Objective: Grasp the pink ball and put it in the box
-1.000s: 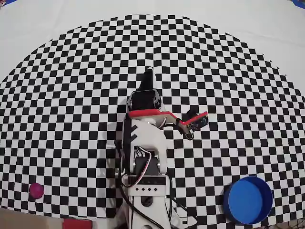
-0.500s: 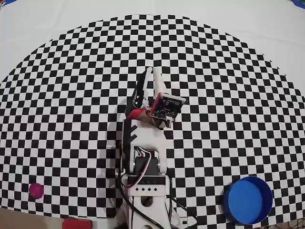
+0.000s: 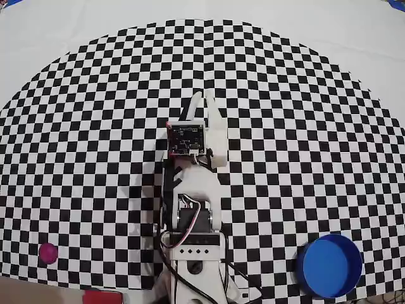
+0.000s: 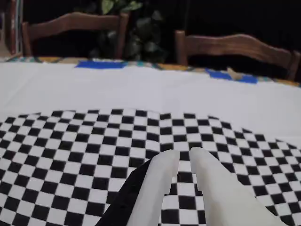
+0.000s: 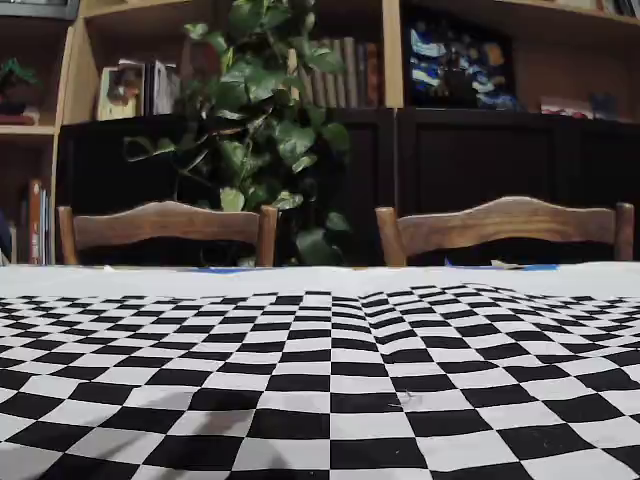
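The pink ball (image 3: 48, 253) lies on the checkered mat at the lower left of the overhead view. The box (image 3: 330, 266), a round blue tub, stands at the lower right and holds nothing. My gripper (image 3: 204, 96) is over the middle of the mat, pointing to the far side, well away from both. In the wrist view my gripper (image 4: 184, 155) shows two white fingers drawn together, with only a thin slit between them and nothing held. Ball and box are out of the wrist and fixed views.
The arm's base (image 3: 193, 266) stands at the near edge between ball and box. A red object (image 3: 101, 296) lies at the bottom edge near the ball. Two wooden chairs (image 5: 165, 225) and a plant (image 5: 265, 120) stand beyond the table's far side.
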